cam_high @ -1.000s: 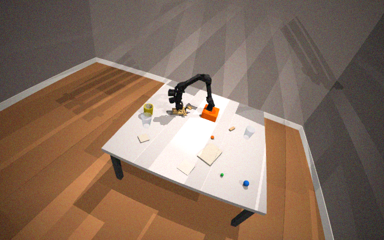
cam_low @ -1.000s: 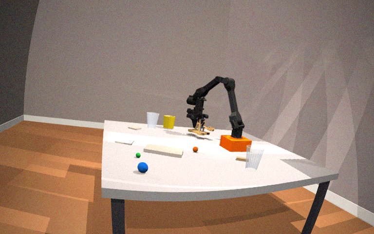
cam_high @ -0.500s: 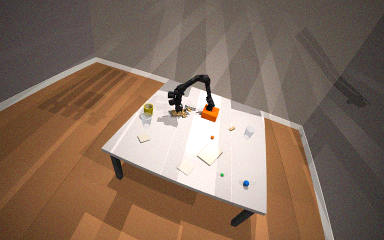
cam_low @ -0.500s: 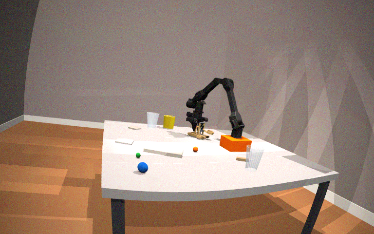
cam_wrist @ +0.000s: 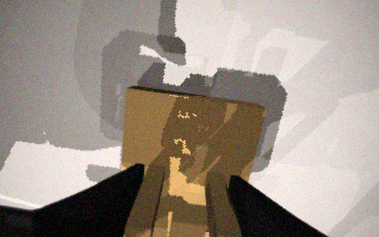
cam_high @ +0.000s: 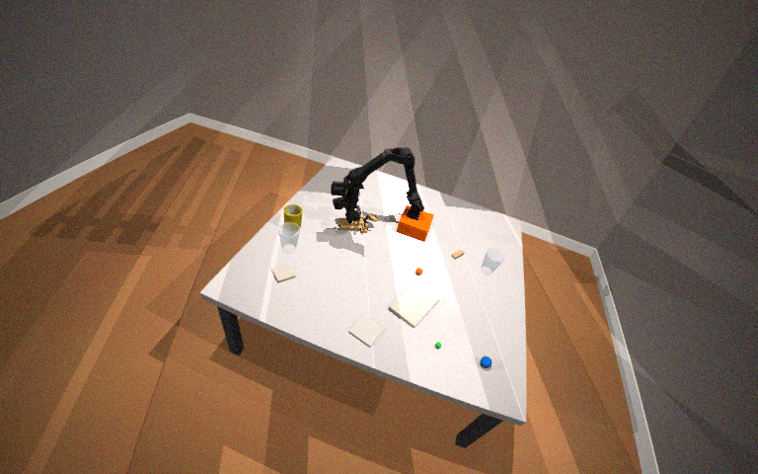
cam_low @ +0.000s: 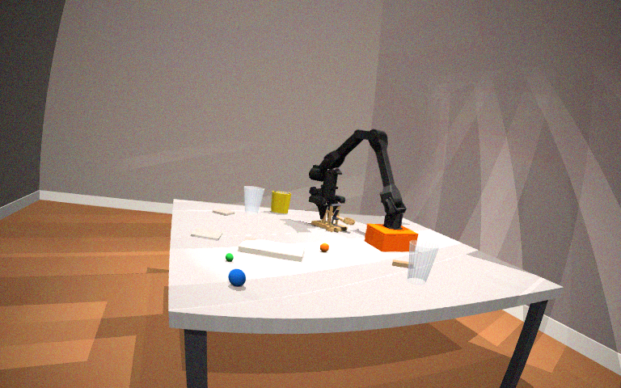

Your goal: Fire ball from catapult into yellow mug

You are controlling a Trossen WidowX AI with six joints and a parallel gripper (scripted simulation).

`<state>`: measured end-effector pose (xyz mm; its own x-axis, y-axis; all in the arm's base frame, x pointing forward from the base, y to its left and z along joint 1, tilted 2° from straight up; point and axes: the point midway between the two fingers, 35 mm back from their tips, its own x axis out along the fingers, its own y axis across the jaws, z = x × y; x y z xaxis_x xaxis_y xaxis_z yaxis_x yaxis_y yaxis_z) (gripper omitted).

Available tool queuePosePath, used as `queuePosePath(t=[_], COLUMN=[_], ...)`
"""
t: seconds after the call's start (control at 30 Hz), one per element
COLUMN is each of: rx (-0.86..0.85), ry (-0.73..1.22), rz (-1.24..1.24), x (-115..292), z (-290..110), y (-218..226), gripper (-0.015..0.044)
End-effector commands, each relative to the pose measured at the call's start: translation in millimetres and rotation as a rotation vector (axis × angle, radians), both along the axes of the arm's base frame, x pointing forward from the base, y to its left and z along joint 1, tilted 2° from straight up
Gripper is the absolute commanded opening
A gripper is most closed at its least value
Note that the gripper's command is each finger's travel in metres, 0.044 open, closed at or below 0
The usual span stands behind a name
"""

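The wooden catapult (cam_high: pixel 355 227) (cam_low: pixel 333 223) (cam_wrist: pixel 192 128) stands on the white table (cam_high: pixel 330 279) (cam_low: pixel 348 283) near its far side. My gripper (cam_high: pixel 352 216) (cam_low: pixel 330 210) (cam_wrist: pixel 187 177) reaches down onto it and is shut on its wooden frame. The yellow mug (cam_high: pixel 292 214) (cam_low: pixel 280 201) stands upright a little to the left of the catapult. An orange ball (cam_high: pixel 418 271) (cam_low: pixel 323 247), a green ball (cam_high: pixel 437 345) (cam_low: pixel 229 257) and a blue ball (cam_high: pixel 486 361) (cam_low: pixel 236 277) lie loose on the table, away from the catapult. I cannot tell whether a ball sits in the catapult.
The arm's orange base (cam_high: pixel 415 224) (cam_low: pixel 390 237) is right of the catapult. One clear cup (cam_high: pixel 288 235) (cam_low: pixel 253 199) stands by the mug, another (cam_high: pixel 492 261) (cam_low: pixel 421 262) at the right. Flat pale boards (cam_high: pixel 414 304) (cam_low: pixel 271 250) and a small wooden block (cam_high: pixel 457 253) lie about.
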<state>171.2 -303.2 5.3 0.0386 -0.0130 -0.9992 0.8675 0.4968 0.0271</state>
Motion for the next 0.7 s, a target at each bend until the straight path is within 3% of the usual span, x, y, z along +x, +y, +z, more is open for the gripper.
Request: queuePosePath(t=[0.0,0.27,0.37,0.5,0.67], rx=[-0.002,-0.002,-0.001,-0.001,0.005], ry=[-0.001,-0.001,-0.001,-0.001,0.003], rz=[0.0,0.0,0.0,0.0,-0.004], x=[0.2,0.3,0.7,-3.2,-1.9], z=[0.9,3.4,41.1,97.6,82.1], y=[-0.5,-0.8,-3.5,0.7,-1.1], gripper=[0.0157,0.0368,0.044,0.044,0.044])
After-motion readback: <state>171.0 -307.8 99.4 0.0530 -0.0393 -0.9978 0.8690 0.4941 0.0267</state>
